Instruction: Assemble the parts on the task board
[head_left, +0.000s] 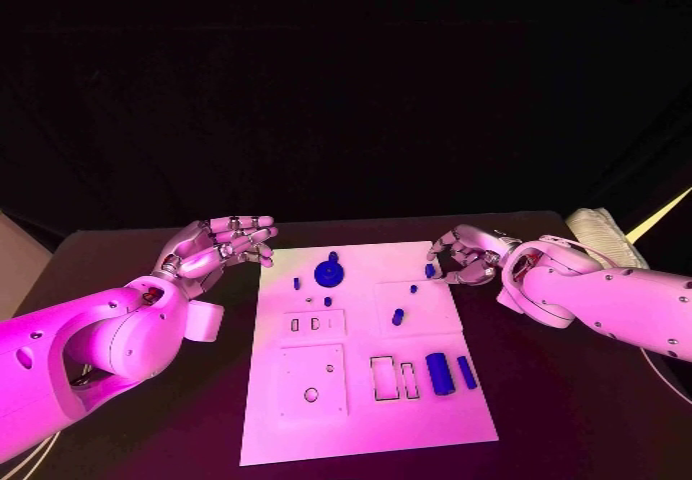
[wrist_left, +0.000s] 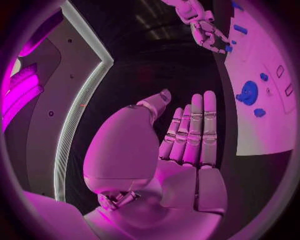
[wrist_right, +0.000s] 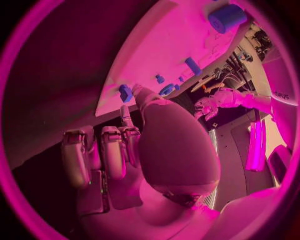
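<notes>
Black tabletop (head_left: 130, 250) under the lights; left robot hand (head_left: 216, 245) hovers beside the task board's (head_left: 361, 400) far left corner, fingers close together, holding nothing. Blue parts (head_left: 327, 272) dot the white board. Right robot hand (head_left: 464, 255) hovers beside a small blue part (head_left: 430, 270) at the board's far right edge.

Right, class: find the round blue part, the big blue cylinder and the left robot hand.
Round blue part (head_left: 327, 272), head view, middle of its disc.
Big blue cylinder (head_left: 440, 373), head view, middle of its side.
Left robot hand (head_left: 219, 246), head view, back of the hand.
</notes>
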